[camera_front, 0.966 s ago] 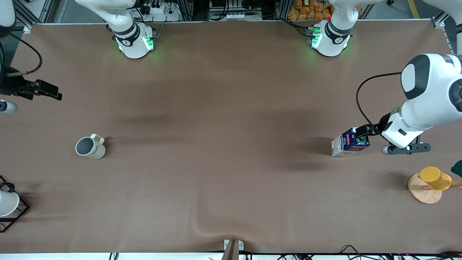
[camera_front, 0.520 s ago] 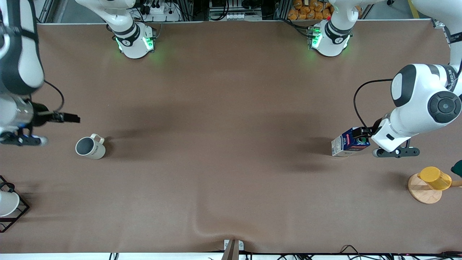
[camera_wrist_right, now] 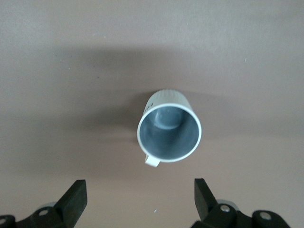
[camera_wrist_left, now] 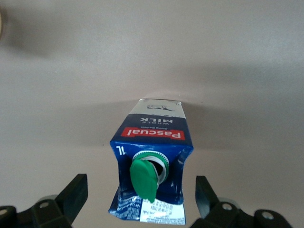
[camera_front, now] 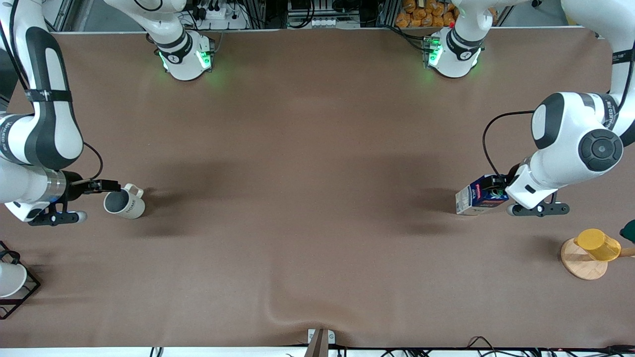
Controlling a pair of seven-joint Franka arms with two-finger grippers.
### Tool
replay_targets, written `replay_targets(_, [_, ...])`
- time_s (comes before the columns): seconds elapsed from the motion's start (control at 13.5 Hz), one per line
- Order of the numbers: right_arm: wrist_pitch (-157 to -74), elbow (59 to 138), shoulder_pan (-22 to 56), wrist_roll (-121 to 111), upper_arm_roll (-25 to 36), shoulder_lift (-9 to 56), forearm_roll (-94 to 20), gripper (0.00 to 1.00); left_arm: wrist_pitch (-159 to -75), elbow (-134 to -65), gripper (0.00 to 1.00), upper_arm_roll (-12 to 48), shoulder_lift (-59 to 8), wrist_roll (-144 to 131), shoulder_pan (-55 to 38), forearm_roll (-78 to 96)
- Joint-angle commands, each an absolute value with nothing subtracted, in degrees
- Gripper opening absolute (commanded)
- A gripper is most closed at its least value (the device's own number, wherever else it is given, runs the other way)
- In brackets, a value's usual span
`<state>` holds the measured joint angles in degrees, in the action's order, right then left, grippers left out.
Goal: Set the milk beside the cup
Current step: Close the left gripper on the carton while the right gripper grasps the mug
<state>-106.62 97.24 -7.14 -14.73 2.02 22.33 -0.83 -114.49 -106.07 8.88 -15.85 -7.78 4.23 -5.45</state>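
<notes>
The milk [camera_front: 480, 196] is a dark blue carton with a green cap, on the brown table toward the left arm's end. My left gripper [camera_front: 497, 187] is open at its cap end. In the left wrist view the gripper [camera_wrist_left: 141, 195] has a finger on either side of the milk [camera_wrist_left: 151, 164], with a gap on each side. The off-white cup [camera_front: 125, 203] with a grey inside is toward the right arm's end. My right gripper [camera_front: 102, 186] is open and empty right beside it. In the right wrist view the gripper [camera_wrist_right: 140, 192] is short of the cup [camera_wrist_right: 169, 133].
A yellow cup [camera_front: 598, 244] on a wooden disc [camera_front: 579, 264] stands near the left arm's end, nearer the front camera than the milk. A white cup [camera_front: 9, 280] sits in a black wire rack [camera_front: 31, 286] at the right arm's end. The cloth has a crease [camera_front: 283, 317].
My right arm has swung in from the table's end and brought its gripper beside the cup. My left gripper has come down a little at the milk's cap end. The milk and the cup have not moved.
</notes>
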Motion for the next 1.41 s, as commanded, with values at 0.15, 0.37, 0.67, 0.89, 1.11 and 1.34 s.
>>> replay_targets(0.15, [-112.49, 97.29, -9.23, -23.20, 1.49, 26.01, 0.00, 1.00, -116.46, -106.79, 1.00, 9.23, -16.96, -6.94, 4.66, -6.42])
replay_targets(0.37, [-116.35, 100.18, -7.65, -23.37, 1.49, 26.45, 0.00, 1.00, -116.46, -106.88, 1.00, 9.23, -17.40, -6.94, 4.66, -6.42])
replay_targets(0.67, [-118.56, 104.15, -7.56, -23.99, 1.41, 27.60, -0.09, 1.00, -116.46, -106.88, 1.00, 9.23, -17.66, -6.94, 4.66, -6.42])
replay_targets(0.89, [-118.74, 104.77, -7.65, -24.08, 1.41, 29.44, -0.09, 1.00, -116.46, -106.88, 0.91, 9.23, -17.75, -6.86, 4.66, -6.42])
replay_targets(1.11, [-120.32, 104.68, -7.82, -23.99, 1.41, 30.23, -0.09, 0.46, -116.46, -106.88, 0.79, 9.23, -17.67, -6.86, 4.66, -6.42])
replay_targets(1.34, [-120.41, 104.68, -8.09, -23.99, 1.32, 30.67, -0.70, 0.00, -116.46, -106.79, 0.74, 9.23, -17.84, -6.77, 4.75, -6.42])
